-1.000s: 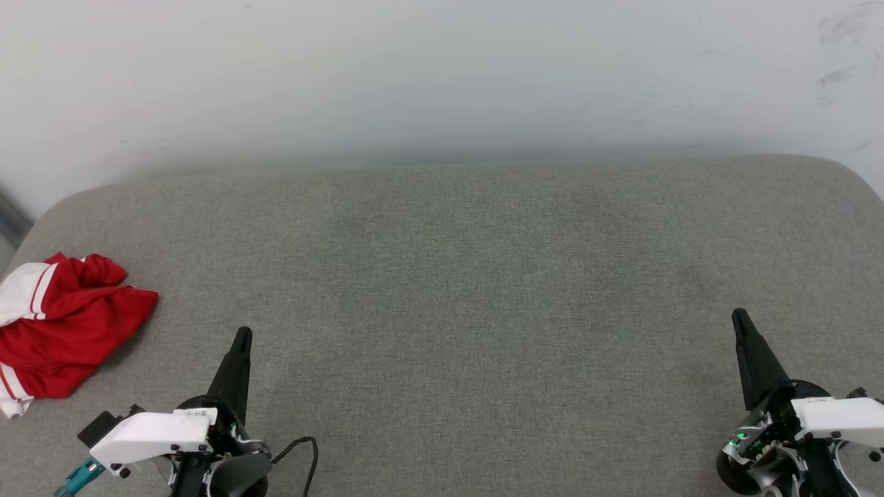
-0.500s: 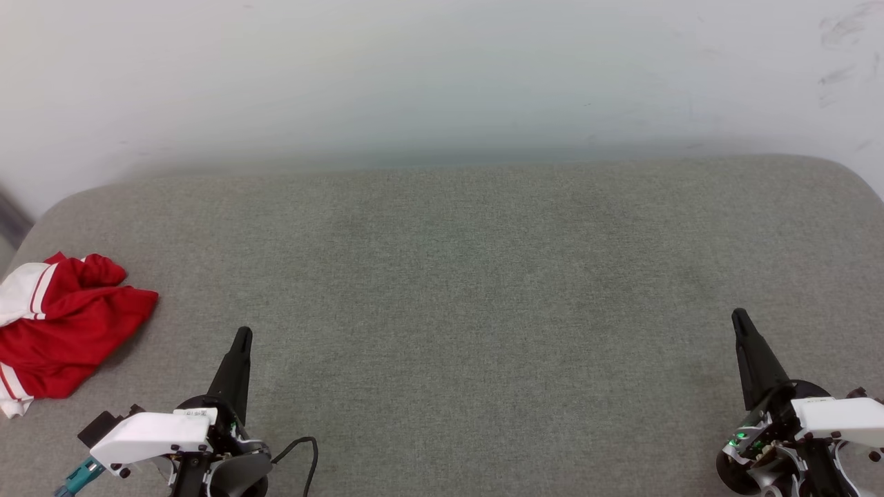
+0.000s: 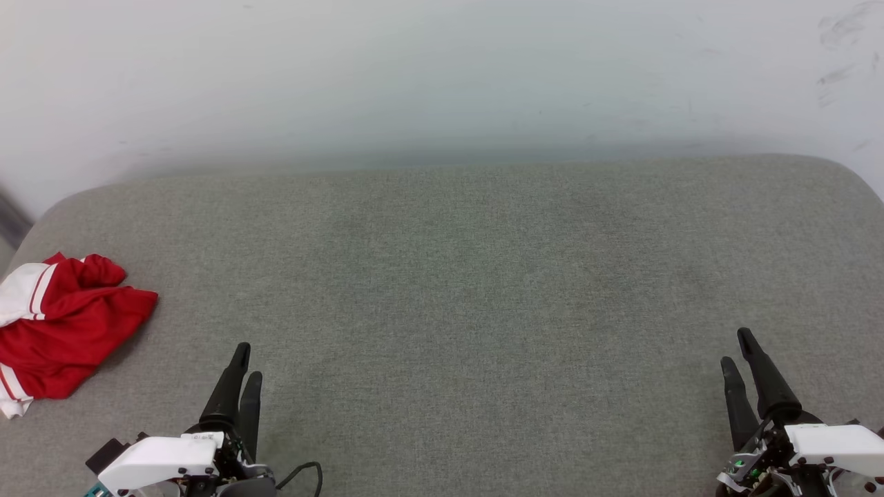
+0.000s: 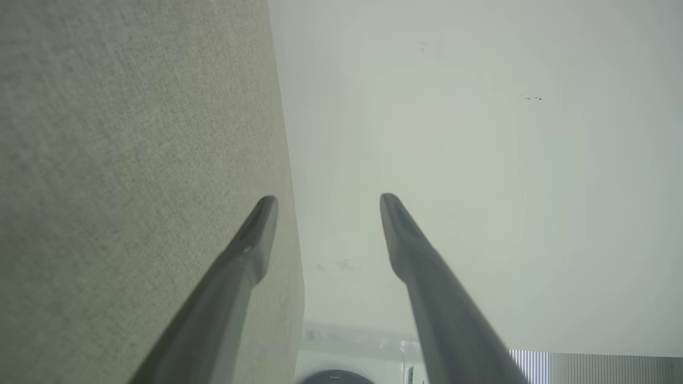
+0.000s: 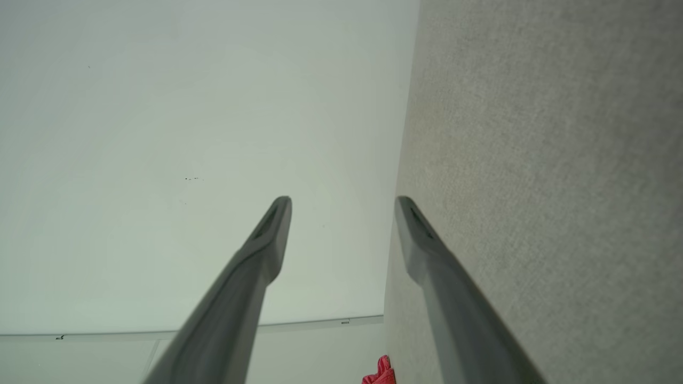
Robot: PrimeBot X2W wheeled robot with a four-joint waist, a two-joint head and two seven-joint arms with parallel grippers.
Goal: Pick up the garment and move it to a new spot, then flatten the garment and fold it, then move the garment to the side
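You have a broad grey woven cushion spread across most of the head view, with rounded far corners. Its far edge meets a pale wall that carries a few faint scuffs at the far right.

The garment lies crumpled in a heap at the cushion's left edge, roughly midway between near and far. It is mostly red, with a white sleeve and red-and-white stripes showing on its far left side and a bit of white at its near corner. It rests on the cloth surface and nothing touches it. A small red scrap of it also peeks into the bottom of the right wrist view.

Your left gripper sits at the near left, to the right of the heap and well apart from it, fingers pointing away from you. In its own wrist view the two dark fingers stand spread wide, with only cushion and wall between them, so it has hold of nothing.

Your right gripper sits at the near right, far from the shirt. Its fingers are parted just as widely and grip nothing.

A thin black cable loops out from the left arm just to the right of the left gripper's white housing.
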